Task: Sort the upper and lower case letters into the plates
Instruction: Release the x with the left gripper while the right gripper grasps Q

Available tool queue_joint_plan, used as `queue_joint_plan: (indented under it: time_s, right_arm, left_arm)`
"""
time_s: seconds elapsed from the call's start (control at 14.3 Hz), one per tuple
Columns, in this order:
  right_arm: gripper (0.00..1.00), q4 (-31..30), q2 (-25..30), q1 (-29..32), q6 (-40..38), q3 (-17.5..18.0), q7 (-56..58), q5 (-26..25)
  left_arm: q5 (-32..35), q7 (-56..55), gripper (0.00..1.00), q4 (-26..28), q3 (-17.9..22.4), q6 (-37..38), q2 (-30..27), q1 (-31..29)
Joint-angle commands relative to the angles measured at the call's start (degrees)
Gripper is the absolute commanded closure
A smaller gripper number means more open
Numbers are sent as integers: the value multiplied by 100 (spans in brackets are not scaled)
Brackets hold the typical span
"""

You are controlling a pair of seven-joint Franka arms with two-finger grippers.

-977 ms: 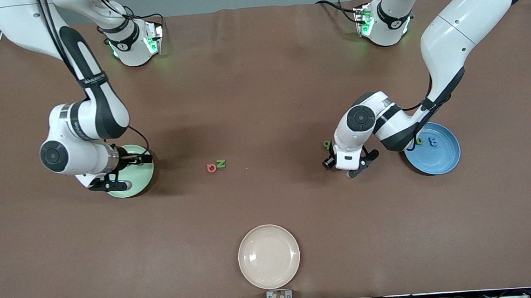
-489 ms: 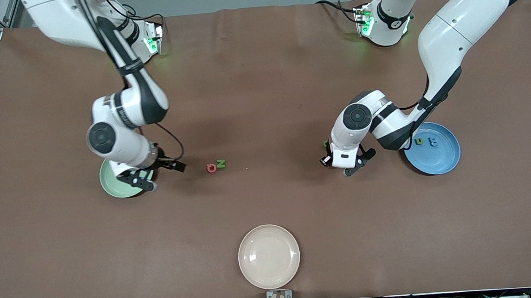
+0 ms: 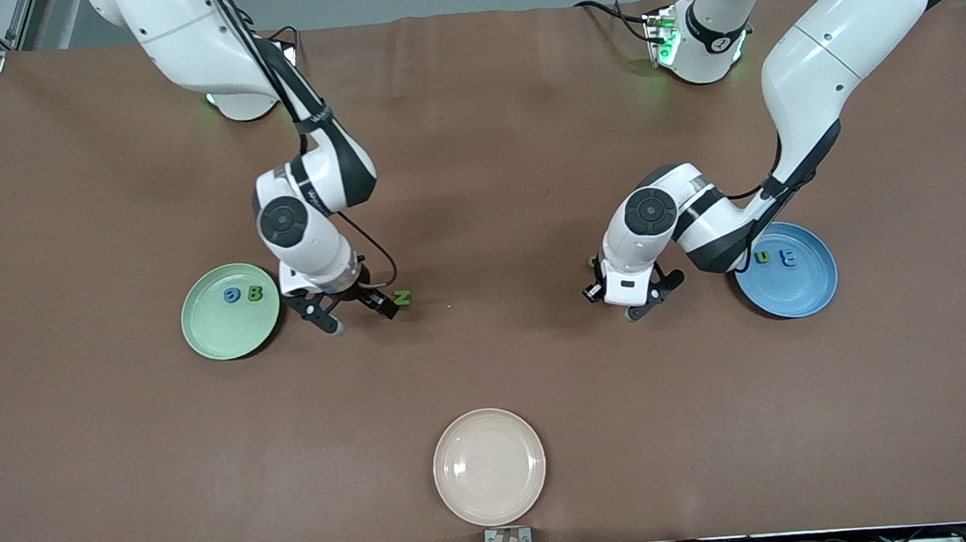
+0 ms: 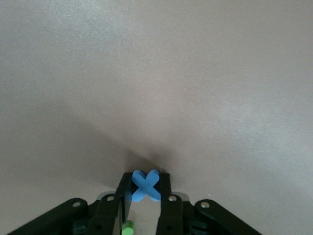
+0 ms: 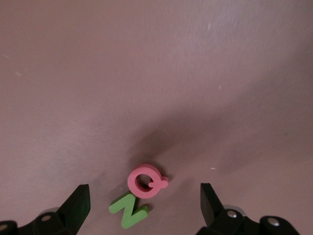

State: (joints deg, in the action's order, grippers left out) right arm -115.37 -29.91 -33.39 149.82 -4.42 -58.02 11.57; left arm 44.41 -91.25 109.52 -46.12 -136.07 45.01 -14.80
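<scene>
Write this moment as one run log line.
left gripper: shut on blue X | right gripper: open over red Q, green N

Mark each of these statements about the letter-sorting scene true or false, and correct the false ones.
1. The left gripper is shut on a blue X. True.
2. The right gripper is shut on the red Q. False: its fingers stand wide open, with the Q and the green Z lying on the table between them.
3. The pale green plate holds two letters. True: a blue one and a green B.
4. The cream plate holds a letter. False: nothing lies in it.
5. The blue plate lies toward the right arm's end of the table. False: it lies toward the left arm's end.
</scene>
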Motion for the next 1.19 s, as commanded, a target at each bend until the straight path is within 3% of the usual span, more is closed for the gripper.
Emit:
queue_joint_plan:
  time_s: [0.0, 0.21, 0.35, 0.84, 1.12]
  right_arm:
    - [6, 67, -146, -71, 56, -86, -122, -32]
    - [14, 76, -217, -98, 47, -103, -131, -41]
    - [18, 76, -226, -176, 38, -103, -140, -41]
    - [34, 243, -454, -607, -14, -437, -342, -103]
    - [61, 243, -446, -625, -41, -472, -324, -260]
  left_arm:
    - [-65, 386, 85, 113, -623, 351, -256, -635]
    - [-65, 1273, 85, 166, -1853, 1553, -256, -1883]
    - [-65, 1854, 85, 315, -2329, 2039, -247, -2612]
    - [471, 4305, 85, 1141, -2832, 2058, -256, -4811]
    - [1032, 5213, 85, 1168, -2657, 2032, -194, -5191]
